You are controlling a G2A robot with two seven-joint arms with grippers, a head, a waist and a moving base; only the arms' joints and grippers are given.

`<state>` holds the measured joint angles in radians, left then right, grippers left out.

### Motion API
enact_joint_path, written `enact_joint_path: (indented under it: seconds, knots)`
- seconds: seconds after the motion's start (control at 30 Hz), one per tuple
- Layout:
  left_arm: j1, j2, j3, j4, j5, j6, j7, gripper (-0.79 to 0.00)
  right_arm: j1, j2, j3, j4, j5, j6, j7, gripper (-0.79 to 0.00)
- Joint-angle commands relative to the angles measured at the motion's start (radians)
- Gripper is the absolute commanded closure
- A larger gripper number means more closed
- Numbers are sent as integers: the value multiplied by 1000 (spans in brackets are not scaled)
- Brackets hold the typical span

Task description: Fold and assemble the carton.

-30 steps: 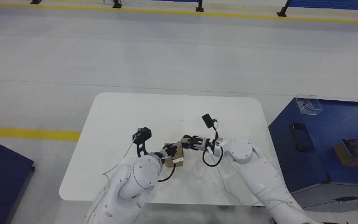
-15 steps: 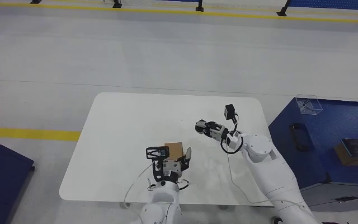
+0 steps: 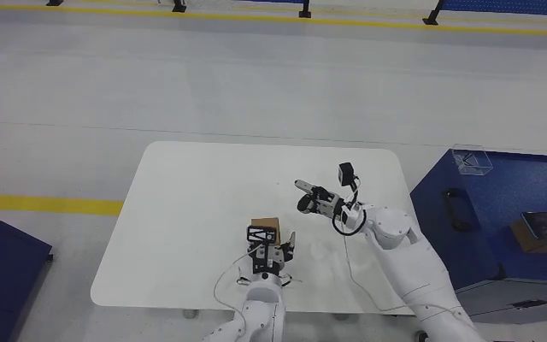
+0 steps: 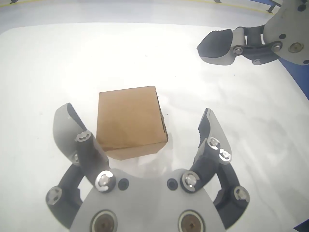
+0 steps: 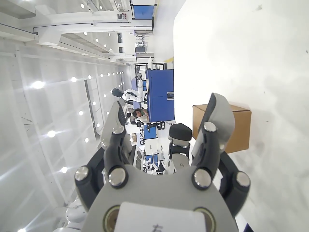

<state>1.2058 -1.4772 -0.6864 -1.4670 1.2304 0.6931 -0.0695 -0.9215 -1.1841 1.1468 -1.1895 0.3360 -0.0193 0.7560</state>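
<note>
We see carton [image 4: 130, 121] near worktop [image 3: 188, 214] front edge, between spread fingers of left pincer [image 4: 136, 109]; right pincer [image 5: 167, 101] likewise spread, well apart. Left pincer has swung to near side of carton.

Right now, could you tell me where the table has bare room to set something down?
The table is bare left of the carton and along the far edge. Crowded: the near middle, where the left pincer flanks the carton, and by the right pincer.
</note>
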Motion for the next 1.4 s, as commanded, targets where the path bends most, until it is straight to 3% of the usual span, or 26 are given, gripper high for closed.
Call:
enact_joint_path:
  seconds: [0.0,0.3,0.83,1.37]
  knots:
    - [10,-2,-7,7,6,2,17,-785,1,-1,-3,0,-3,1,-1,-610]
    - [34,-19,-28,44,8,2,32,-785,-4,-3,-11,-12,-21,9,-1,-668]
    - [-23,-57,-66,139,31,19,-50,-785,-22,0,3,-66,-35,46,1,-680]
    - [-12,-76,-115,151,3,-58,-65,-785,-19,-3,-1,-67,-25,53,12,-668]
